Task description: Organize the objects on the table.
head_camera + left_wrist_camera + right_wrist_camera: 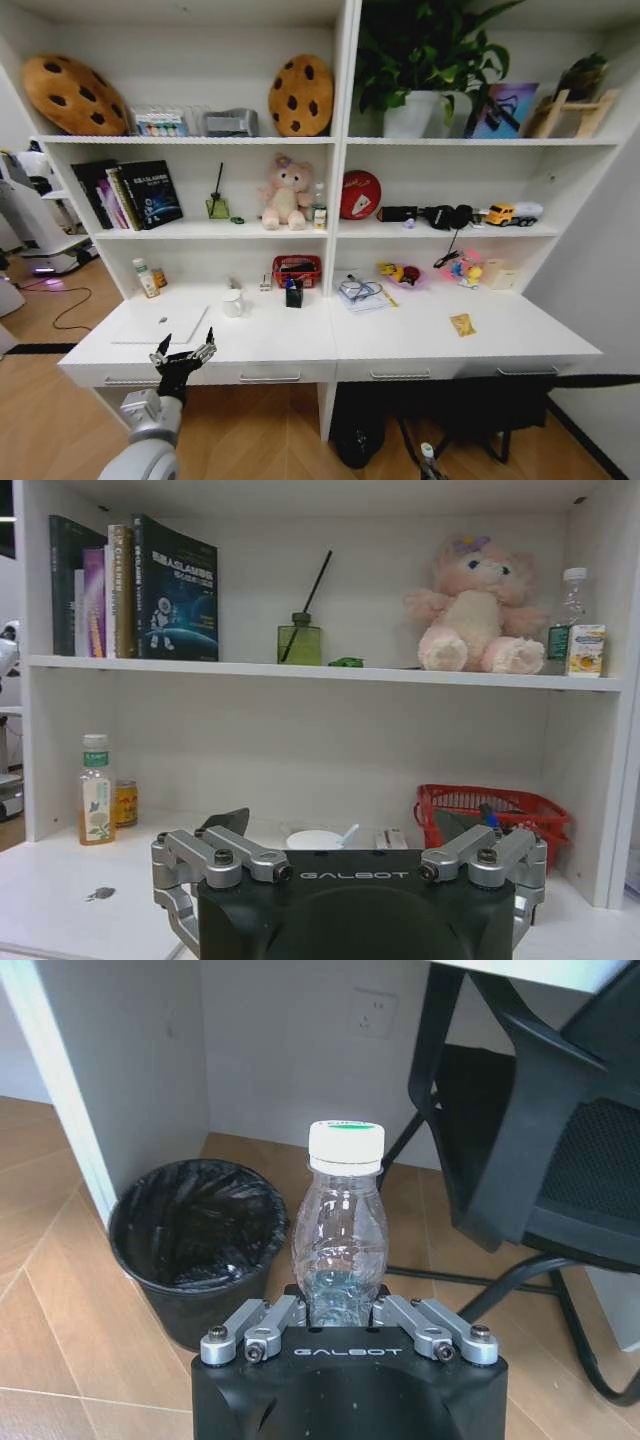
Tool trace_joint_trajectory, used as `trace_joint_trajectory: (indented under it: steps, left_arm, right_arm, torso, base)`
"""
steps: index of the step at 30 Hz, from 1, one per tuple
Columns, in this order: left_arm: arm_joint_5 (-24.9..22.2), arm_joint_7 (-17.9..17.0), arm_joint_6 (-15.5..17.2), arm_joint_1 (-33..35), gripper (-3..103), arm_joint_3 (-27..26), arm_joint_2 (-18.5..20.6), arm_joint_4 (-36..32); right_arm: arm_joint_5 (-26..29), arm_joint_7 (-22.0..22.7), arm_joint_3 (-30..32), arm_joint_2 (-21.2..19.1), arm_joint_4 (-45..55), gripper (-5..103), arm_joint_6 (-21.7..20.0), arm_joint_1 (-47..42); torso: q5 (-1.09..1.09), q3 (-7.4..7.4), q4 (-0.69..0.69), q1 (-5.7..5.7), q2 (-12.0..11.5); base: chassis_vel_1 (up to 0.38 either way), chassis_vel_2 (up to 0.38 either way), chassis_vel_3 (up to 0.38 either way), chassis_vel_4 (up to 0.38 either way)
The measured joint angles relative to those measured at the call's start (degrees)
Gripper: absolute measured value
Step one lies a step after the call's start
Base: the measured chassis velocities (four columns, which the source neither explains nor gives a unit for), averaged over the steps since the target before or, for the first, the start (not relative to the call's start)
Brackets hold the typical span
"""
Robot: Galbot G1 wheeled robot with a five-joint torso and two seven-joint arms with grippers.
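the left end effector (183, 354) hangs at the front edge of the white bench (300, 345), fingers spread wide on nothing, with the thin silver laptop (160, 326) lying flat just beyond it, long side along the bench. the right end effector (345, 1322), low over the floor by a black bin (195, 1230), is clamped on a clear plastic bottle (341, 1235) standing upright.

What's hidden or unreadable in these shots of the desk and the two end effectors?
- Red basket, left wrist view: its contents sit behind the left end effector.
- Clear bottle, right wrist view: its base is hidden inside the right end effector.
- Yellow packet, head view: too small to read.
- Laptop, head view: pale against the desk, edges hard to trace.
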Motion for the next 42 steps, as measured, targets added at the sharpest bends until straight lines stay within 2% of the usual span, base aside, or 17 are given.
trace_joint_trajectory:
  steps: [4, 10, 20, 22, 27, 29, 30, 33, 34, 37, 42]
  left_arm:
    - [0.0, 0.0, 0.0, 0.0, 100, 0.0, 0.0, 0.0]
    - [0.0, 0.0, 0.0, 0.0, 100, 0.0, 0.0, 0.0]
    - [0.0, 0.0, 0.0, 0.0, 100, 0.0, 0.0, 0.0]
    - [0.0, 0.0, 0.0, 0.0, 100, 0.0, 0.0, 0.0]
    - [0.0, 0.0, 0.0, 0.0, 100, 0.0, 0.0, 0.0]
    - [0.0, -0.1, 0.0, 0.0, 100, 0.0, 0.0, 0.0]
    - [0.0, -0.1, 0.0, 0.0, 100, 0.0, 0.0, 0.0]
    - [0.0, 0.0, 0.0, 0.0, 100, 0.0, 0.0, 0.0]
    - [0.0, 0.0, 0.0, 0.0, 100, 0.0, 0.0, 0.0]
    - [0.0, 0.0, 0.0, 0.0, 100, 0.0, 0.0, 0.0]
    - [0.0, 0.0, 0.0, 0.0, 100, 0.0, 0.0, 0.0]
  right_arm:
    - [-0.3, 0.3, -1.4, 0.0, -0.1, 24, -0.7, 0.8]
    - [-0.3, 0.5, -3.7, -0.2, -0.4, 24, -0.8, 1.4]
    - [-2.5, 0.7, -6.1, 0.2, -3.7, 24, 0.0, 3.8]
    - [-4.9, 1.8, -8.3, 0.4, -9.9, 24, 1.9, 8.3]
    - [-7.2, 2.1, -9.3, 1.3, -17.3, 24, 4.5, 13.1]
    - [-8.3, 1.9, -9.6, 1.9, -22.9, 24, 7.5, 16.4]
    - [-8.3, 1.9, -9.6, 1.9, -22.9, 24, 7.5, 16.4]
    - [-11.0, 0.7, -9.7, 2.4, -29.4, 24, 12.5, 21.2]
    - [-11.0, 0.7, -9.7, 2.4, -29.4, 24, 12.5, 21.2]
    - [-13.8, -0.1, -10.0, 3.1, -34.5, 24, 16.9, 26.1]
    - [-15.7, -2.4, -10.3, 4.1, -34.9, 22, 18.0, 28.7]
  torso:
    - [0.03, 0.01, -0.02, 0.02, 0.0]
    - [0.02, 0.0, 0.03, 0.01, 0.0]
    - [0.02, 0.0, 0.0, -0.01, 0.0]
    - [0.02, 0.01, 0.0, 0.03, 0.0]
    - [0.02, 0.02, 0.01, 0.07, 0.0]
    - [0.05, 0.01, 0.03, 0.04, 0.0]
    - [0.05, 0.01, 0.03, 0.04, 0.0]
    - [0.0, 0.0, -0.02, -0.02, 0.0]
    - [0.0, 0.0, -0.02, -0.02, 0.0]
    - [0.01, 0.0, 0.02, -0.02, 0.0]
    - [0.01, 0.0, 0.01, 0.01, 0.0]
  base:
    - [-0.008, -0.055, 0.039, 0.003]
    - [0.028, 0.068, -0.005, -0.053]
    - [-0.092, 0.089, 0.079, -0.075]
    - [-0.173, 0.145, 0.156, -0.133]
    - [-0.079, 0.097, 0.078, -0.062]
    - [-0.009, 0.034, 0.014, 0.002]
    - [0.0, 0.0, 0.0, 0.0]
    - [0.0, 0.0, 0.0, 0.0]
    - [0.0, 0.0, 0.0, 0.0]
    - [0.016, -0.037, -0.011, 0.012]
    - [0.0, 0.0, 0.0, 0.0]
